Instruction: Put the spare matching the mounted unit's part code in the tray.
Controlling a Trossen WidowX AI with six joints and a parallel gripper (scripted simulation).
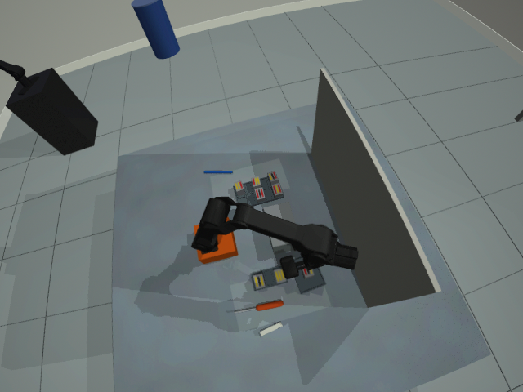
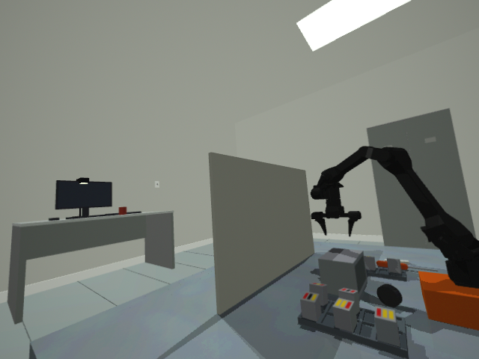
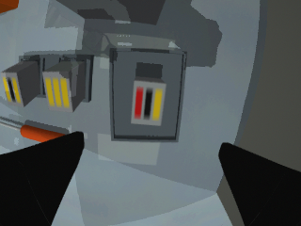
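A grey block with red, black and yellow stripes [image 3: 149, 104] [image 1: 307, 272] rests inside the dark square tray [image 3: 123, 101] [image 1: 311, 287], clear of its walls. My gripper [image 3: 154, 146] [image 2: 337, 235] is open and empty, raised above the tray. A large grey housing [image 2: 336, 274] stands on the floor mat; its back is not visible, and I cannot tell any code on it. A dark rack [image 2: 363, 339] holds several striped grey blocks, including a red-black-yellow one [image 2: 310, 299], a yellow-yellow-red one [image 2: 343, 307] and a red-yellow-yellow one [image 2: 385, 316].
A smaller rack beside the tray holds a yellow-black-yellow block [image 1: 258, 280] [image 3: 11, 89] and an all-yellow one [image 1: 279, 275] [image 3: 57, 91]. A screwdriver [image 1: 269, 305], white bar [image 1: 270, 328] and blue rod [image 1: 217, 171] lie around. A tall panel [image 1: 359, 211] [image 2: 263, 232] and orange box [image 2: 448, 305] flank the work area.
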